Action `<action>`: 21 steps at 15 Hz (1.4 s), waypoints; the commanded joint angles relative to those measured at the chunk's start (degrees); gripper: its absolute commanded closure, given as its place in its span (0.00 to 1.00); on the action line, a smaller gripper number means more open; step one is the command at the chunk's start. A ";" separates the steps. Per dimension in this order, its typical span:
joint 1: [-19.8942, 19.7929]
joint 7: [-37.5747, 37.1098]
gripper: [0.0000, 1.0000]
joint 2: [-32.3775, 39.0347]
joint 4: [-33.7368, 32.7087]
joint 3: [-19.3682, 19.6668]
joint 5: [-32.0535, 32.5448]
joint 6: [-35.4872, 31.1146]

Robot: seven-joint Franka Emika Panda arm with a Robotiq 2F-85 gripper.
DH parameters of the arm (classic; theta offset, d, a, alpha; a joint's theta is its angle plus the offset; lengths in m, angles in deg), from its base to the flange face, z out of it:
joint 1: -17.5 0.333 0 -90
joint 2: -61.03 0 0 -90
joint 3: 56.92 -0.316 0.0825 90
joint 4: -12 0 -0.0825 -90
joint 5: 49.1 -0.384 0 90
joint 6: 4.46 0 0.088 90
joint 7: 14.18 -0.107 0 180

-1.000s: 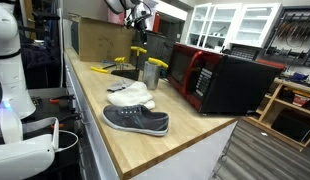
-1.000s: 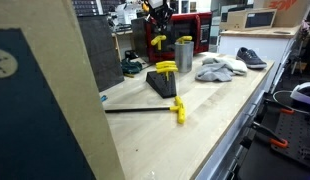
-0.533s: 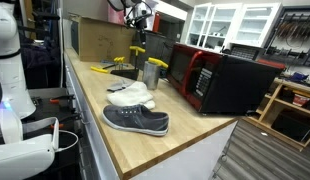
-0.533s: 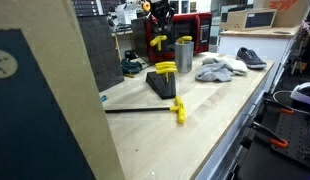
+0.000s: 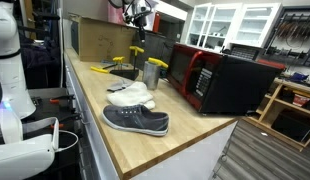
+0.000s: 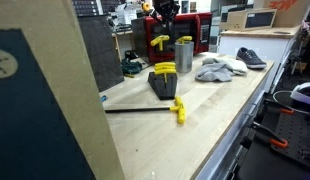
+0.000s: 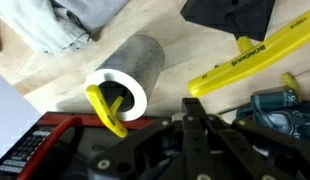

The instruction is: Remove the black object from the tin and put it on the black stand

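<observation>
**One shut claw, high over the tin, with the black object off to its side**

Nothing sits between the fingers. The claw (image 7: 190, 112) is closed tight and empty.

In the wrist view the tin (image 7: 130, 72) lies to the left of the fingertips, close by, with its open mouth turned toward the camera. The black object (image 7: 105, 110) is in the tin. Its yellow part pokes over the rim on the side nearest the red microwave (image 7: 30, 150). A dark shaft runs down inside, so its long axis seems to follow the tin's, roughly upright and leaning on the rim.

By my reading, the coming move is to open the claw, shift across to the tin's mouth and come down along that axis onto the yellow end.

Further out, the stand (image 7: 230, 15) shows at the top right of the wrist view, on the far side of the claw from the tin. A yellow-handled hex key (image 7: 245, 55) lies between the stand and the claw.

In both exterior views the arm reaches in from above. The claw (image 5: 140, 17) points down and hangs well above the desk (image 5: 145, 150), nearly over the tin (image 6: 183, 53). It touches neither the tin nor the black object.
</observation>
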 commanded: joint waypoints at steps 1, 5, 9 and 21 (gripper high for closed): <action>-0.15 -2.99 1.00 -3.04 -0.22 -0.67 4.54 -0.07; -0.09 1.76 1.00 -4.52 -1.08 -3.25 -0.74 -2.98; 0.53 9.94 1.00 -4.43 -0.03 -6.63 -12.97 -4.88; -0.47 31.56 1.00 -4.72 2.49 -7.55 -28.61 9.71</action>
